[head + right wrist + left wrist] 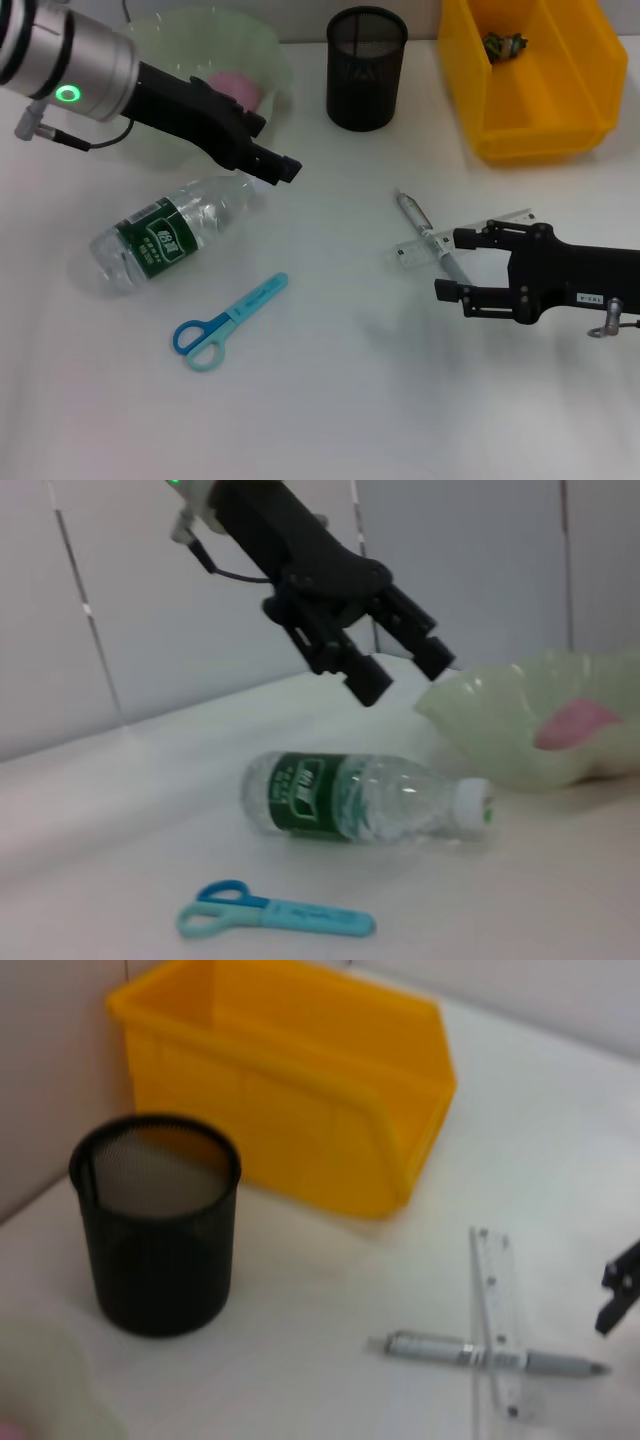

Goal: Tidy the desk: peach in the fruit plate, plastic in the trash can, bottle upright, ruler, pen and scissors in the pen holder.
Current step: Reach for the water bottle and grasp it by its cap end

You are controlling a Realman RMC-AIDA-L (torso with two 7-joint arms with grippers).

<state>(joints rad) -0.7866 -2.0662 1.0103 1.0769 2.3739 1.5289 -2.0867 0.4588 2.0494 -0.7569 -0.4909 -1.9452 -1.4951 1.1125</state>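
A clear water bottle [170, 235] with a green label lies on its side at the left; it also shows in the right wrist view [360, 798]. My left gripper [272, 150] hangs open just above its cap end, holding nothing, and shows in the right wrist view [400, 670]. A pink peach [235, 88] sits in the pale green fruit plate [270, 50]. Blue scissors [230, 320] lie in front of the bottle. A grey pen [428, 232] lies across a clear ruler [500, 222]. My right gripper [455, 265] is open at the pen's near end. The black mesh pen holder [366, 68] stands at the back.
A yellow bin [540, 120] at the back right holds a crumpled piece of plastic [503, 45]. The left wrist view shows the pen holder [160, 1225], the bin [290, 1090], the pen [490, 1357] and the ruler [495, 1300]. The table is white.
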